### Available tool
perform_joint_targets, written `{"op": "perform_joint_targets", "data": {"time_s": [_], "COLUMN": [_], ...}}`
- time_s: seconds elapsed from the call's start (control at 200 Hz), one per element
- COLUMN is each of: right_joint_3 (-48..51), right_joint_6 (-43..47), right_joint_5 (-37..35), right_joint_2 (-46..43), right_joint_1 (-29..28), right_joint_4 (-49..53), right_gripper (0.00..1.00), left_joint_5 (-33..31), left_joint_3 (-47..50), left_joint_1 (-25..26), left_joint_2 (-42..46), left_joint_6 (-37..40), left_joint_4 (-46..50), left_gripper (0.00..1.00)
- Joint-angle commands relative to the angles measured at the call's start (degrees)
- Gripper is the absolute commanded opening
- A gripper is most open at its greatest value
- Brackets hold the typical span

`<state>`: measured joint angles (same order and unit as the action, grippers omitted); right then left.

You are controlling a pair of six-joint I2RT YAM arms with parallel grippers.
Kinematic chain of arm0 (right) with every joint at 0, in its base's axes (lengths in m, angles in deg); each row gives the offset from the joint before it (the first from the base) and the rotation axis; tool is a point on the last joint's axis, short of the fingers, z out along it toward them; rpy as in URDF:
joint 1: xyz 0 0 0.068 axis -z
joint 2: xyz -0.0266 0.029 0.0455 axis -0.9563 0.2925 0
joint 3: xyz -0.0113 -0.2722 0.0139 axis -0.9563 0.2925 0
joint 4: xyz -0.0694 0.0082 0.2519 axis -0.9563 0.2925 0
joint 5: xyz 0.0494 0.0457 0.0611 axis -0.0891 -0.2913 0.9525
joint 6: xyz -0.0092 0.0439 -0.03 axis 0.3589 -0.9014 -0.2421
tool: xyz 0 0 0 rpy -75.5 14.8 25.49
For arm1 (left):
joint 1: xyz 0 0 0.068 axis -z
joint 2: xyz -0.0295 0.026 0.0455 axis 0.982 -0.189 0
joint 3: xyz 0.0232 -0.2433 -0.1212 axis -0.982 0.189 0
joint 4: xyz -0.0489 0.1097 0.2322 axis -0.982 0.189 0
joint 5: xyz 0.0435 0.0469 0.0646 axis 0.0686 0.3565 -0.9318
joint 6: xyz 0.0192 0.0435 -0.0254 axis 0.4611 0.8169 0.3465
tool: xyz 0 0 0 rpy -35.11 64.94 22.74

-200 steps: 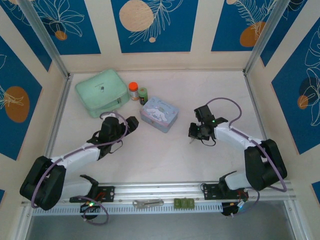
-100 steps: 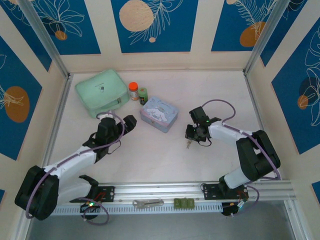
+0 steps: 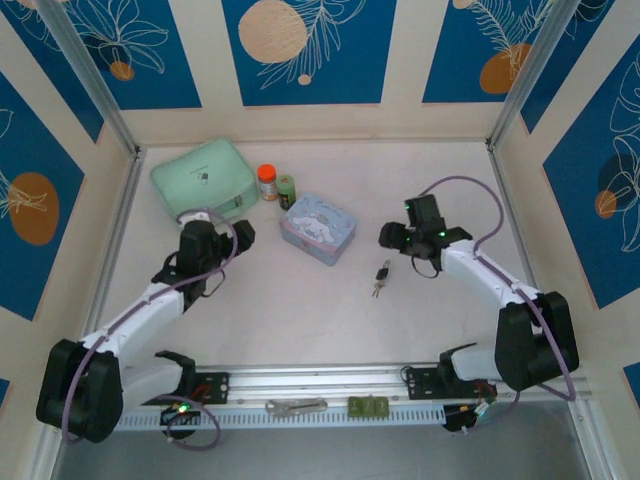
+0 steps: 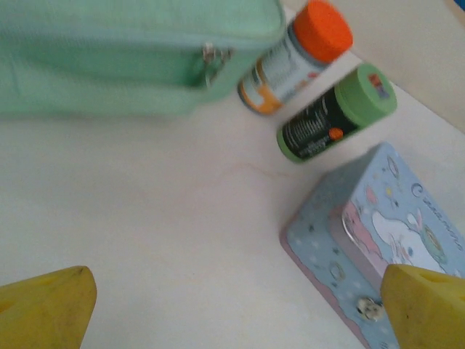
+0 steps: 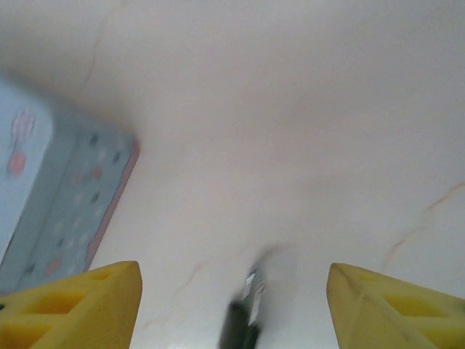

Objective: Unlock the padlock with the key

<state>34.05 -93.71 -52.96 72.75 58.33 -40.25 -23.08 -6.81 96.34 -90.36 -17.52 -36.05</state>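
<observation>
Pale tabletop [image 3: 300, 300] bears the closed tin [image 3: 318, 228], padlock [image 3: 383, 271] and key [image 3: 377, 291] nearby; left claw [image 3: 243, 232] and right claw [image 3: 388, 236] spread.

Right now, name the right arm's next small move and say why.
Probably draw the open right gripper away from the released padlock: it lies loose on the table, just on the gripper's near side, lined up between its fingers.

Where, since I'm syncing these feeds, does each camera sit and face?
Top external: above, behind the bases, looking down on the table; both arms, left gripper, right gripper.
Left wrist: on the left arm, facing the green pouch, orange-capped bottle, green bottle, light-blue tin; its yellow fingertips.
Right wrist: on the right arm, facing down at the blurred padlock; its yellow fingertips.
Shared: the light-blue tin, in all three.
</observation>
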Motion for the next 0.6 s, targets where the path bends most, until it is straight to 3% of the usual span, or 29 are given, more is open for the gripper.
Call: {"op": "perform_joint_targets", "data": {"time_s": [0.0,0.16,0.355,0.44,0.595], "right_joint_3": [-0.64,5.56,16.32,20.47,23.67], "right_joint_6": [5.60,12.15,15.79,18.07,21.08], "right_joint_5": [-3.59,0.49,1.55,0.23,0.24], "right_joint_2": [-0.21,1.54,1.52,2.76,4.93], "right_joint_1": [6.86,14.83,15.20,14.72,13.79], "right_joint_4": [-2.24,-15.32,-38.57,-50.03,-61.22], "right_gripper": [0.69,0.67,0.67,0.67,0.69], "left_joint_5": [-3.93,-6.56,-11.76,-14.70,-18.69], "left_joint_3": [-4.69,-5.32,-2.91,0.23,5.45], "left_joint_1": [-2.14,-2.82,-3.00,-2.97,-3.30], "left_joint_2": [1.13,0.47,1.17,1.34,0.43], "left_joint_6": [11.73,20.44,28.48,31.41,33.99], "left_joint_4": [6.15,7.43,5.38,0.59,-9.51], "left_gripper": [1.00,1.00,1.00,1.00,1.00]}}
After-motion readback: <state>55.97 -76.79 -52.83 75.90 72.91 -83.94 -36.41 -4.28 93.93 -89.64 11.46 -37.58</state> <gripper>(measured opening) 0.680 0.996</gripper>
